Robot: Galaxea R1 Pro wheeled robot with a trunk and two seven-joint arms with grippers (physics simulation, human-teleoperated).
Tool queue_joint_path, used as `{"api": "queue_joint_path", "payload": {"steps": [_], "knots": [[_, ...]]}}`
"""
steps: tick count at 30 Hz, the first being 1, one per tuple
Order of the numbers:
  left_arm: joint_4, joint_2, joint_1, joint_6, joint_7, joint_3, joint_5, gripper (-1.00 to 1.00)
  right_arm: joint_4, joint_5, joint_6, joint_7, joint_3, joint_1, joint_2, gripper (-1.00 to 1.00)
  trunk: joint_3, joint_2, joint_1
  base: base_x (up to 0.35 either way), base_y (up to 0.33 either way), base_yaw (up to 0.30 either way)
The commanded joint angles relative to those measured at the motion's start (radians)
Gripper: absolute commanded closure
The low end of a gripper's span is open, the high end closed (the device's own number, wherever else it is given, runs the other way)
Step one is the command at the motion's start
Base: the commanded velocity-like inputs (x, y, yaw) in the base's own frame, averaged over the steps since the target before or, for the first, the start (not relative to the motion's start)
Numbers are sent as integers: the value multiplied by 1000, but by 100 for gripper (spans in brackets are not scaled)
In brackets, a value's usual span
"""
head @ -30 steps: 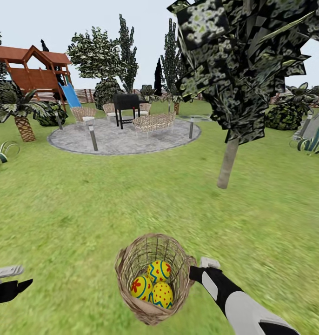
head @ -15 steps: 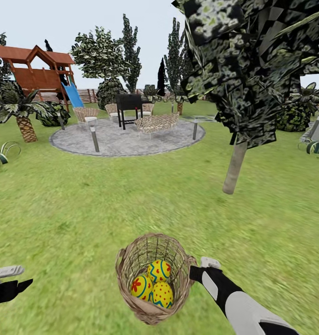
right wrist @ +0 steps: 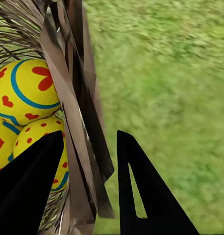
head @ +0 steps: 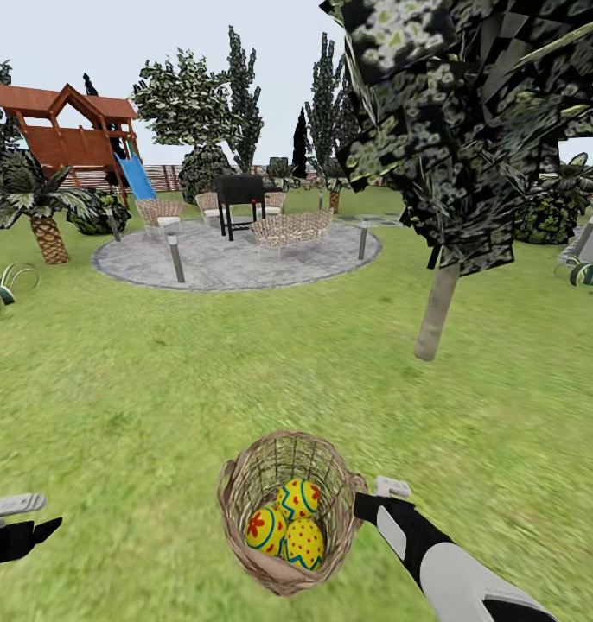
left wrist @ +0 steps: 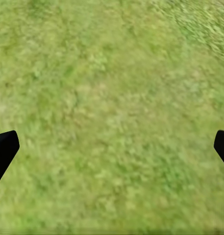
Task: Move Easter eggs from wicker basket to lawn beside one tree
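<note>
Three Easter eggs (head: pixel 288 527), yellow with blue zigzags and red marks, lie together in the bottom of the wicker basket (head: pixel 290 484), which is lifted above the lawn (head: pixel 158 371) and tilted so that its mouth faces the head camera. The right hand (head: pixel 372 499) is closed on the basket's rim at the side nearest that arm; in the right wrist view the woven wall (right wrist: pixel 75 122) passes between the two dark fingers (right wrist: pixel 141 191), one inside against the eggs (right wrist: pixel 23 98) and one outside over the grass. The left hand (head: pixel 20 518) hangs low at the robot's left side, well apart from the basket. In the left wrist view its fingertips (left wrist: pixel 4 149) stand far apart at the two sides of the picture, with nothing but grass (left wrist: pixel 112 117) between them, so it is wide and holds nothing. Ahead and to the right of the basket stands the tree (head: pixel 436 311), its pale thin trunk rising from the lawn into a dark angular crown. Farther off lie a round grey paved area (head: pixel 236 259) with wicker chairs and a black grill, a short palm (head: pixel 46 233) and a wooden playhouse with a blue slide (head: pixel 72 130).
</note>
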Motion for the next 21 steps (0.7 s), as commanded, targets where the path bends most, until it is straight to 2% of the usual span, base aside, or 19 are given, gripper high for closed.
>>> {"api": "queue_joint_path", "payload": {"steps": [1,21], "knots": [[5,-4,2,4,-2,2,5,-100,-3,-14,-1,-4,-7,0,1,100,-2,-2,0,138,152,0],[21,-7,3,2,1,2,4,-100,-3,-15,-19,-4,-7,0,2,100,-2,-2,0,193,260,0]]}}
